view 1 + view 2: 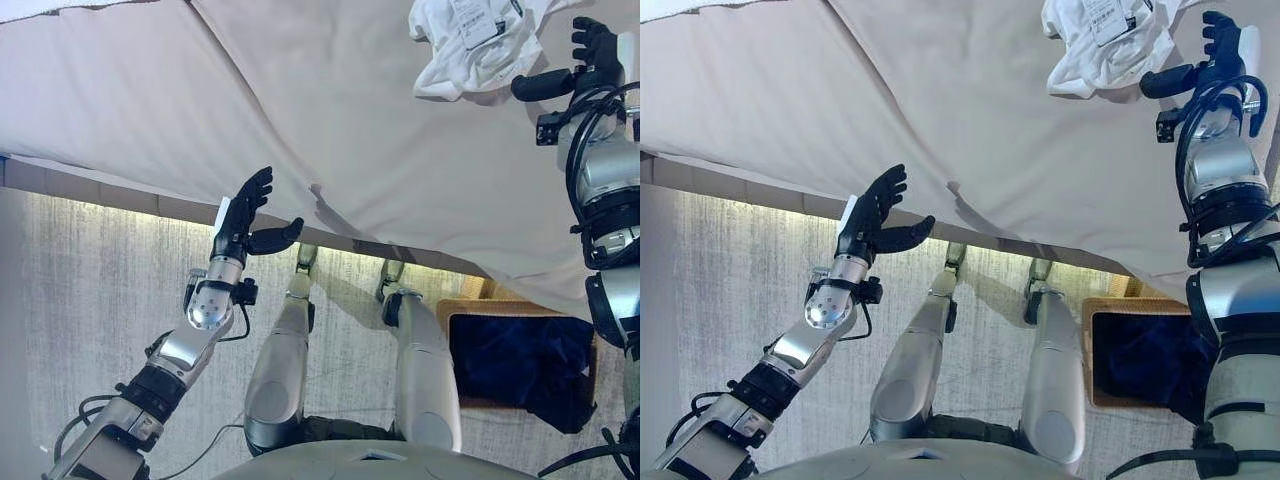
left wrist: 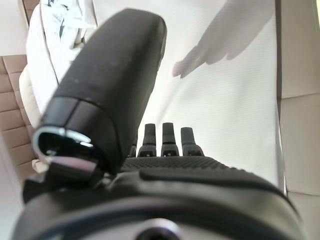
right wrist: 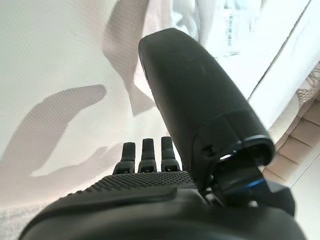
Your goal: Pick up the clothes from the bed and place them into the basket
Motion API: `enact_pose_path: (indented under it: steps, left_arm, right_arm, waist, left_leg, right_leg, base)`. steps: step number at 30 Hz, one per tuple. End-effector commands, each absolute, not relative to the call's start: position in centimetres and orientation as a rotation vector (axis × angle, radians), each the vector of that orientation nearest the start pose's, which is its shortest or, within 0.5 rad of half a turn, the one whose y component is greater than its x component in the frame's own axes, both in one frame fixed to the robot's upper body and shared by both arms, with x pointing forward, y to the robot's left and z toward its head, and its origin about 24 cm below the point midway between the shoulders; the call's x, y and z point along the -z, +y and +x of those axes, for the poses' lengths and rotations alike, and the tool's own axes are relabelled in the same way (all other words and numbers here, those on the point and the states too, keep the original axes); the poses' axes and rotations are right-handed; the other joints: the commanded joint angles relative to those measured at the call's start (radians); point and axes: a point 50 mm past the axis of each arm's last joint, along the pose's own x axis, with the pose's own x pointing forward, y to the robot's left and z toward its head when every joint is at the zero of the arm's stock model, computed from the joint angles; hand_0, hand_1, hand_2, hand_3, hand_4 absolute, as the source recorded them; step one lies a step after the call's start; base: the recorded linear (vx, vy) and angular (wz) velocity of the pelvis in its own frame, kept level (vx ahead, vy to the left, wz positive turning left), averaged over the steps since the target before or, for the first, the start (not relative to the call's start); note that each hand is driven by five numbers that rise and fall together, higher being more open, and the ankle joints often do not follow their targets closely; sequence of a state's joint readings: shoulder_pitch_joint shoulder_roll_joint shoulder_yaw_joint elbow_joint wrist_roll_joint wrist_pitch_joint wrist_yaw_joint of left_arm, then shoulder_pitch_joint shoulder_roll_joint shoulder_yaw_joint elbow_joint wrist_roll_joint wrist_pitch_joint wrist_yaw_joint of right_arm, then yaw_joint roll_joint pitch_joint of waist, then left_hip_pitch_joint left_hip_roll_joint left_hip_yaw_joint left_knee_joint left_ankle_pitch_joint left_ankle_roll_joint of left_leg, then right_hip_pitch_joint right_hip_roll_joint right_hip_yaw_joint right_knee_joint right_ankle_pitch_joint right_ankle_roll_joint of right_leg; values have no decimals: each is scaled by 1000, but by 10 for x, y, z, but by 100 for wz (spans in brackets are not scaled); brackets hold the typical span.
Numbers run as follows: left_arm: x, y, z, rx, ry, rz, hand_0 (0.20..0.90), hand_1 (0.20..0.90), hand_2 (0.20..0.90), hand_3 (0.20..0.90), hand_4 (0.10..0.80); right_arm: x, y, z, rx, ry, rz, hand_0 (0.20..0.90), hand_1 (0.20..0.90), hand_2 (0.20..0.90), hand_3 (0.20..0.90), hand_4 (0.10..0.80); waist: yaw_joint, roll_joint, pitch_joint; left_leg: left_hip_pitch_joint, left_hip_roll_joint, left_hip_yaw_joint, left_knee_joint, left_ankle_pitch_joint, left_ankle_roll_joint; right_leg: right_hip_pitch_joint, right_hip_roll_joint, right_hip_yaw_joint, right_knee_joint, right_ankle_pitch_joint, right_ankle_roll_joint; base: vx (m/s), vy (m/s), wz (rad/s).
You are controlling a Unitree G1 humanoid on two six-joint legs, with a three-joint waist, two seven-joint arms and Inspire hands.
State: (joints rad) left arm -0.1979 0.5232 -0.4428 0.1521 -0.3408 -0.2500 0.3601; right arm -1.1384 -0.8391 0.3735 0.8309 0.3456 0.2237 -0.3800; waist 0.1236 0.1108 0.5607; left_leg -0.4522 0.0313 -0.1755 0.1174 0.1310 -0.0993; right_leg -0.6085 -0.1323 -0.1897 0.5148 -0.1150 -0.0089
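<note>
1 basket [image 1: 470, 300] holds dark clothing [image 1: 520, 365]; white garment [image 1: 465, 45] lies on bed [image 1: 300, 110].

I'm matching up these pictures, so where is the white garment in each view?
Left eye view: white garment at the top right, on the bed sheet, beside the right hand.
Right eye view: top right.
Left wrist view: upper left.
Right wrist view: top, past the thumb.
Shared landmark: the bed sheet.
</note>
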Motion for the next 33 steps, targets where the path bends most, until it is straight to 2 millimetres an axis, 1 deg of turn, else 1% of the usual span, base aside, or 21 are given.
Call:
enact_pose_path:
  steps: [1,3,7,8,9,12,14,15,18,20,21,23,24,29,33]
  left_arm:
    - [-111,162,271,52,-431,113,900,900,900,900,800]
    - [-112,164,269,47,-439,104,900,900,900,900,800]
    - [-116,167,264,44,-477,103,900,900,900,900,800]
    - [-119,170,262,37,-493,102,900,900,900,900,800]
    - [-119,171,261,37,-494,102,900,900,900,900,800]
    - [-119,172,258,37,-503,107,900,900,900,900,800]
    - [-119,175,255,35,-505,107,900,900,900,900,800]
    - [-119,179,254,29,-506,107,900,900,900,900,800]
    - [-120,184,251,21,-514,107,900,900,900,900,800]
    - [-120,189,248,6,-523,109,900,900,900,900,800]
    - [-121,192,247,-1,-530,114,900,900,900,900,800]
    - [-122,194,246,-6,-536,121,900,900,900,900,800]
    - [-122,196,244,-9,-547,138,900,900,900,900,800]
    - [-121,199,241,-17,-553,153,900,900,900,900,800]
    - [-120,196,242,-2,-550,172,900,900,900,900,800]
  right_arm:
    - [-368,-291,363,645,-490,-518,900,900,900,900,800]
    - [-371,-287,363,637,-508,-488,900,900,900,900,800]
    - [-376,-282,364,622,-540,-437,900,900,900,900,800]
    - [-378,-279,364,610,-554,-396,900,900,900,900,800]
    - [-377,-277,365,607,-555,-383,900,900,900,900,800]
    - [-374,-274,366,598,-568,-346,900,900,900,900,800]
    - [-375,-273,365,583,-585,-291,900,900,900,900,800]
    - [-372,-275,365,596,-581,-275,900,900,900,900,800]
    - [-370,-279,365,630,-573,-273,900,900,900,900,800]
    - [-364,-286,365,689,-516,-315,900,900,900,900,800]
    - [-361,-289,366,717,-488,-345,691,691,691,656,556]
    - [-359,-292,366,736,-461,-372,439,439,439,362,262]
    - [-354,-296,366,758,-433,-392,300,300,300,200,100]
    - [-349,-301,365,775,-440,-410,300,300,300,200,100]
    - [-349,-305,363,786,-463,-394,300,300,300,200,100]
  waist:
    - [35,25,-41]
    - [47,33,-41]
    - [69,36,-41]
    - [79,36,-41]
    - [82,34,-41]
    - [93,32,-41]
    - [103,32,-41]
    - [110,31,-41]
    - [120,30,-41]
    - [129,29,-41]
    - [132,25,-41]
    - [133,21,-41]
    - [137,14,-41]
    - [135,2,-41]
    - [129,-2,-41]
  left_leg:
    - [9,-32,87,78,-108,53]
    - [-24,-38,80,81,-99,55]
    - [-79,-38,71,93,-90,59]
    - [-107,-38,68,103,-87,62]
    - [-98,-39,65,108,-109,60]
    - [-128,-43,54,128,-109,63]
    - [-163,-43,44,153,-111,68]
    - [-189,-43,38,169,-110,69]
    - [-228,-41,33,187,-106,73]
    - [-269,-38,24,208,-94,73]
    - [-291,-34,22,219,-98,78]
    - [-303,-32,22,224,-100,81]
    - [-328,-31,15,238,-101,85]
    - [-344,-30,1,279,-119,87]
    - [-324,-30,-5,308,-141,86]
  right_leg:
    - [43,-17,-23,-82,24,19]
    - [10,-17,-31,-51,10,12]
    - [-37,-17,-44,-16,-4,3]
    - [-60,-18,-51,2,-10,-2]
    - [-54,-18,-43,25,-44,4]
    - [-77,-18,-46,59,-61,-5]
    - [-102,-16,-50,97,-77,-15]
    - [-122,-15,-54,129,-92,-21]
    - [-151,-14,-57,170,-108,-27]
    - [-180,-11,-60,201,-121,-35]
    - [-197,-8,-61,214,-125,-39]
    - [-208,-6,-61,221,-126,-41]
    - [-223,-2,-63,223,-123,-43]
    - [-217,8,-69,213,-120,-49]
    - [-176,21,-68,187,-115,-51]
  base:
    - [2,-4,5]
    - [10,-53,13]
    - [12,-97,22]
    - [112,-153,20]
    - [129,-178,18]
    - [79,-116,17]
    - [59,-128,20]
    - [66,-136,18]
    - [45,-120,13]
    - [43,-131,15]
    - [18,-122,22]
    - [1,-98,15]
    - [-4,-104,6]
    - [1,-47,2]
    - [-12,11,-7]
